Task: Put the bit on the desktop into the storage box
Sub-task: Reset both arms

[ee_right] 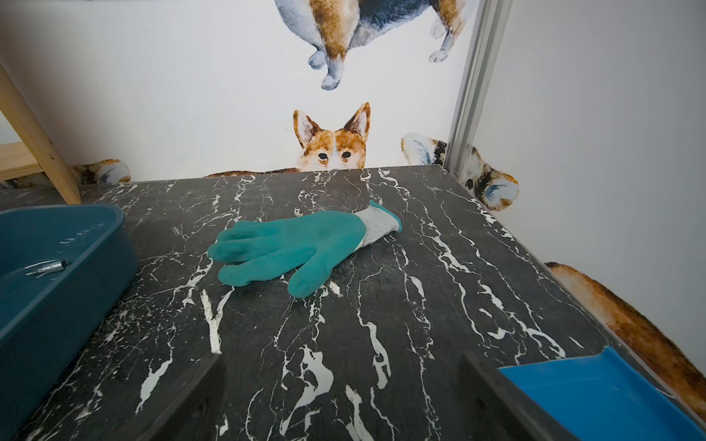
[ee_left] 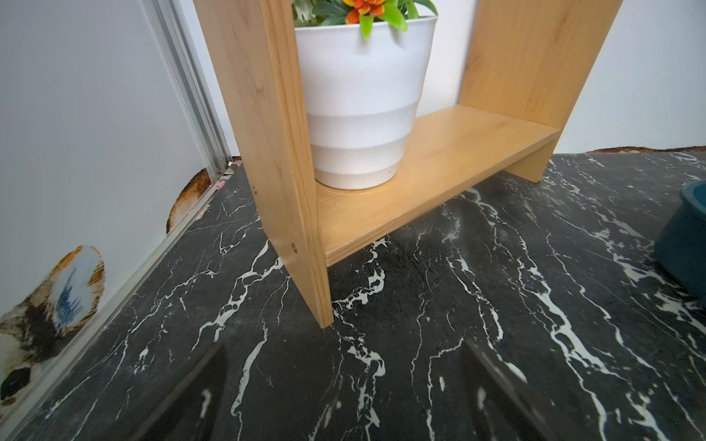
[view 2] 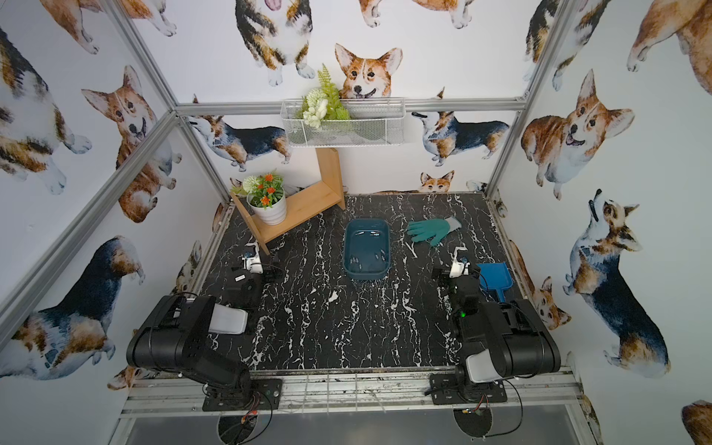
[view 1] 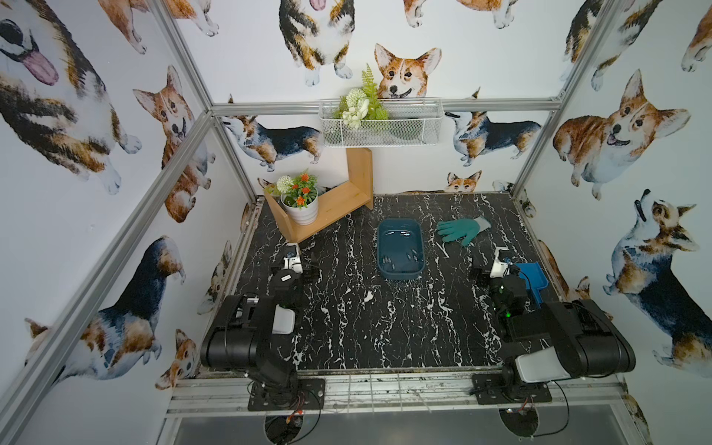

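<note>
The dark teal storage box [view 1: 400, 274] [view 2: 366, 274] stands in the middle of the black marble desktop [view 1: 366, 339], with several small metal bits lying inside it; one bit [ee_right: 49, 266] shows in the right wrist view. I cannot tell any loose bit apart from the white veins on the desktop. My left gripper [view 1: 296, 257] [ee_left: 345, 355] is open and empty, low over the desktop in front of the wooden shelf. My right gripper [view 1: 499, 259] [ee_right: 344, 362] is open and empty too, to the right of the box and short of the glove.
A teal glove [view 1: 462, 229] [ee_right: 298, 244] lies at the back right. A bright blue scoop [view 1: 533, 277] [ee_right: 596, 393] sits close beside the right gripper. A wooden shelf [view 1: 331, 208] holds a white flower pot [view 1: 302, 212] at the back left. A white wire basket [view 1: 381, 123] hangs on the back rail.
</note>
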Robot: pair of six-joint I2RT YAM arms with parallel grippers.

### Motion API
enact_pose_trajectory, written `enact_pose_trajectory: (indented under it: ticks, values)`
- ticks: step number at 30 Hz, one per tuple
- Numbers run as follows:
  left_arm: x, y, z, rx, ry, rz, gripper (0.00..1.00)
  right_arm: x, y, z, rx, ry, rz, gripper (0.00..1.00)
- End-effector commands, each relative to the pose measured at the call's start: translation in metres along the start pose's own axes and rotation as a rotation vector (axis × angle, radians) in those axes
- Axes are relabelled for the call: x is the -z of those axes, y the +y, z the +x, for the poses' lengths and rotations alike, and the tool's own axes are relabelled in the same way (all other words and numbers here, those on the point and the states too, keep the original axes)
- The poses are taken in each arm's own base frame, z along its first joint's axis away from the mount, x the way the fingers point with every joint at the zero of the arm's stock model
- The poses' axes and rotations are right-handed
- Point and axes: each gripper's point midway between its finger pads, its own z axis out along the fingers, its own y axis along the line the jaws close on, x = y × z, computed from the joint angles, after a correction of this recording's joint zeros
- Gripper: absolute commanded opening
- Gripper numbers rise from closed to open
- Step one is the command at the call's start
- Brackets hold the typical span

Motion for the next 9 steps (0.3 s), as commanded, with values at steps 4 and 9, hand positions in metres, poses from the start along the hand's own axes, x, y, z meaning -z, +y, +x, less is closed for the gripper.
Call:
enact_pose_trajectory:
  ticks: [4, 9]
  values:
    - [-0.0015, -0.0056, -0.0029, -0.011, -0.008, 0.031, 1.0, -0.0009, 0.0003, -0.0062, -0.016, -0.021, 0.0, 1.0]
    - [-0.0013, -0.0062, -0.0038, -0.01, -0.011, 0.034, 1.0, -0.0004, 0.0003, -0.0061, -0.016, -0.023, 0.001, 1.0]
